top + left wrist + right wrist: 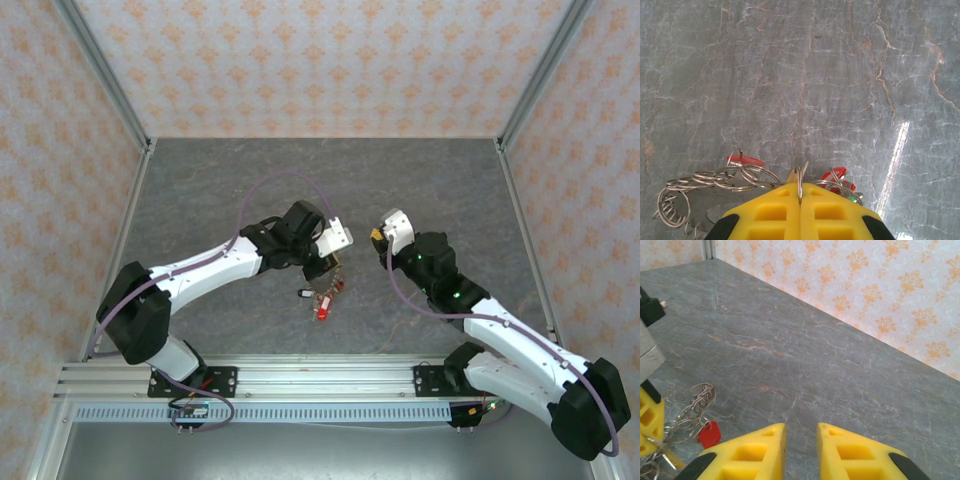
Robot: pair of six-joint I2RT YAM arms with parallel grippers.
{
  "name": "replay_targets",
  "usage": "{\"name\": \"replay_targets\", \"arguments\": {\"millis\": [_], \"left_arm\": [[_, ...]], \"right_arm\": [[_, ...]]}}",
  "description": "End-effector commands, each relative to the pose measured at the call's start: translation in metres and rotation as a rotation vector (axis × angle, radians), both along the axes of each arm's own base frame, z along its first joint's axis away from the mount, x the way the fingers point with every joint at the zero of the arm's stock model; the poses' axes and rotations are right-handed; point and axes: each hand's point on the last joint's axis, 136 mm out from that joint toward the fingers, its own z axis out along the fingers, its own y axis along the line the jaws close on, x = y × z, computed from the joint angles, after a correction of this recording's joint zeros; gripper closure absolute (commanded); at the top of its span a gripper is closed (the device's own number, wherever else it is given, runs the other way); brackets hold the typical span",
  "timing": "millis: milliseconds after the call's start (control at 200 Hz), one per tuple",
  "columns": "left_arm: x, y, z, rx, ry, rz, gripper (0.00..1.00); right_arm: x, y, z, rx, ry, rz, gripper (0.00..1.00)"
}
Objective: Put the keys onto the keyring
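The left gripper is pinched shut on a thin split ring at the bottom centre of its wrist view. The keys and linked rings fan out to either side. The right gripper, narrowly parted and holding nothing, should approach 1 red key low and take it by the flat head, leaving its hole free. A grey toothed edge at lower left may be the keyring, but the frame cuts it off, and the tangle hides the count.

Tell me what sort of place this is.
Probably a staged robot test cell, not a home: wallpapered panels in a metal frame, a stone-look tabletop, arms bolted to a rail.
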Motion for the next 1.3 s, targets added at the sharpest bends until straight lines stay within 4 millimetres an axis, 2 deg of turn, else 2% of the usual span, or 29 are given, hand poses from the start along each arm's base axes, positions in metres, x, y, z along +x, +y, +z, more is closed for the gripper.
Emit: {"name": "replay_targets", "arguments": {"millis": [0,340,586,741,816,921,1046,1186,1291], "left_arm": [[0.004,-0.012,-0.001,-0.028,-0.012,0.012,1.0],[0.003,-0.032,-0.022,-0.026,0.031,0.04,1.0],[0.001,-0.055,-0.036,-0.07,0.086,0.044,1.0],[0.003,-0.062,-0.049,-0.037,0.105,0.039,0.97],[0.002,-0.066,-0.052,-0.039,0.117,0.036,0.88],[0.002,-0.07,-0.04,-0.082,0.11,0.034,0.84],[0.007,-0.065,-0.021,-0.104,0.063,0.051,0.82],[0.016,-0.05,0.008,-0.158,0.018,0.097,0.83],[0.029,-0.027,0.034,-0.232,-0.042,0.182,0.82]], "right_arm": [[0.002,-0.009,0.002,0.028,-0.015,-0.06,0.78],[0.003,-0.022,0.003,0.027,-0.034,-0.125,0.76],[0.006,-0.035,-0.002,0.031,-0.034,-0.207,0.75],[0.007,-0.048,-0.002,0.034,-0.048,-0.272,0.73],[0.008,-0.055,-0.002,0.039,-0.054,-0.303,0.7],[0.008,-0.061,-0.003,0.049,-0.049,-0.33,0.61],[0.008,-0.07,-0.003,0.079,-0.058,-0.371,0.5],[0.011,-0.086,0.0,0.106,-0.082,-0.453,0.39],[0.013,-0.097,0.001,0.117,-0.086,-0.494,0.35]]}}
